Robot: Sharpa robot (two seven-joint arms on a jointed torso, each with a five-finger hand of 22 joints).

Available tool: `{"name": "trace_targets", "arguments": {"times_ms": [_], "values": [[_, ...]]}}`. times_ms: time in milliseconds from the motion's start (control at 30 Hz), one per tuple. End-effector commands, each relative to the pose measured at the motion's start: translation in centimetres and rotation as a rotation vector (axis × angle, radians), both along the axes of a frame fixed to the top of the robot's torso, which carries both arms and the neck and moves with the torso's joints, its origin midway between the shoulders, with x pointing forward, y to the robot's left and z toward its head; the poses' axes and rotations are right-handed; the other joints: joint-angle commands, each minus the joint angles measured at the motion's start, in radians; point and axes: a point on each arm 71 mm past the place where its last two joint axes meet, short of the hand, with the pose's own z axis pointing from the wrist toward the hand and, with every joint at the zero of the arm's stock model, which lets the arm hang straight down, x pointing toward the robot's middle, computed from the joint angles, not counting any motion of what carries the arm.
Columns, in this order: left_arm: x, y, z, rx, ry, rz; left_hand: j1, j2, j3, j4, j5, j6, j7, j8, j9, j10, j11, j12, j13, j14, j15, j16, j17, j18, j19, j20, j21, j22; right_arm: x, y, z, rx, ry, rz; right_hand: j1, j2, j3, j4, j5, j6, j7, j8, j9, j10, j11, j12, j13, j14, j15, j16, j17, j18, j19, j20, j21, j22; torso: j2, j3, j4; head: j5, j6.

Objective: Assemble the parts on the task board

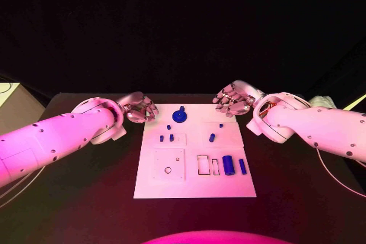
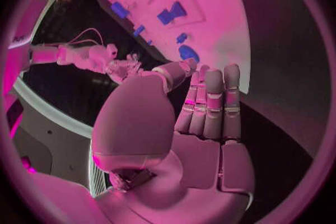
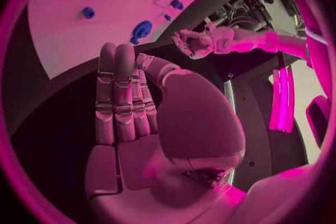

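The white task board (image 1: 194,186) lies in the middle of the black table. A round blue part (image 1: 180,115) sits at its far edge, small blue pegs (image 1: 212,138) stand in its middle rows, and a blue cylinder (image 1: 228,165) lies beside a thin blue bar (image 1: 243,166) at the right. My left hand (image 1: 140,107) hovers off the board's far left corner, my right hand (image 1: 235,99) off its far right corner. Neither holds anything. In the wrist views the left hand (image 2: 203,117) and right hand (image 3: 133,106) have straight fingers, with the round part (image 2: 187,53) (image 3: 141,29) beyond them.
Rectangular recesses and a square plate with a hole (image 1: 168,164) mark the board's near half. Black table surrounds the board on all sides. The near strip of the board is bare.
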Motion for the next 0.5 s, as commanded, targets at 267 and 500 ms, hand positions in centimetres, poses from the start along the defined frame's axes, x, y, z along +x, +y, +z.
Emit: {"name": "trace_targets", "arguments": {"times_ms": [267,500], "values": [[-2.3,2.2,2.8,-0.656,0.124,0.055,-0.029,-0.002,-0.036,0.004,0.002,-0.008,0.015,-0.004,0.001,-0.084,0.019,0.008,-0.003,-0.089,0.022,-0.133,-0.072,0.005,-0.084,0.024,-0.070,-0.030,-0.8,-0.4,-0.9,-0.383,-0.182,0.106,-0.043,-0.025,0.063,0.005,0.003,0.002,0.005,-0.023,-0.002,-0.047,0.006,-0.013,-0.005,0.012,0.002,0.315,0.252,-0.017,0.005,0.013,0.250,0.252,0.000,-0.0036,-0.0001,-0.036,0.013],[-3.9,2.4,3.2,-0.823,0.200,0.034,-0.048,-0.007,-0.074,0.020,0.001,-0.031,0.020,-0.009,0.000,-0.123,0.028,-0.002,-0.018,-0.082,0.030,-0.148,-0.081,0.006,-0.066,0.034,-0.120,-0.068,-1.1,-0.1,-2.1,-0.455,-0.172,0.092,-0.076,-0.059,0.066,0.029,-0.041,-0.017,0.009,-0.034,0.001,-0.134,0.021,-0.016,-0.012,0.027,0.015,0.471,0.375,-0.037,0.055,0.027,0.376,0.404,0.001,-0.0040,0.0010,-0.059,0.021]]}}
